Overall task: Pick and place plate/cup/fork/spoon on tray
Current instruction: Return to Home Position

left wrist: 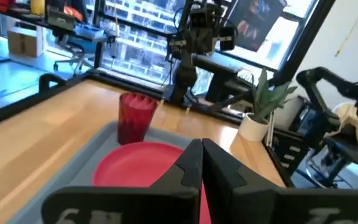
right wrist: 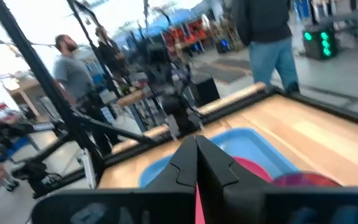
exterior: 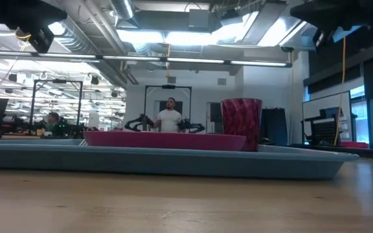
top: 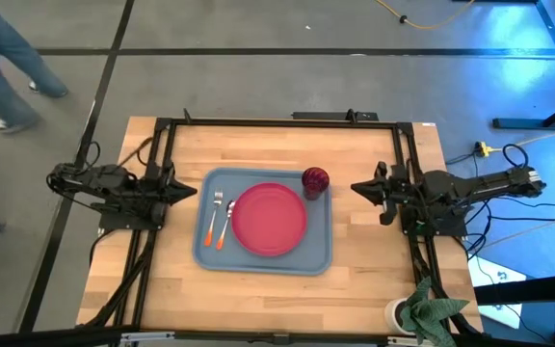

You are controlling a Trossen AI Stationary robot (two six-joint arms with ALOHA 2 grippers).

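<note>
The blue-grey tray (top: 318, 258) lies in the middle of the table. On it lie the pink-red plate (top: 270, 219), the dark red cup (top: 316, 180) upright at the tray's far right corner, and the fork (top: 215, 214) and spoon (top: 226, 226) side by side left of the plate. The cup also shows in the low view (exterior: 241, 122) and left wrist view (left wrist: 134, 117). My left gripper (top: 193, 192) is shut and empty, left of the tray. My right gripper (top: 355, 187) is shut and empty, right of the cup.
A small potted plant in a white cup (top: 422, 312) stands at the table's near right corner. A black frame (top: 277, 122) runs along the table's edges. People stand in the room beyond the table (exterior: 169, 116).
</note>
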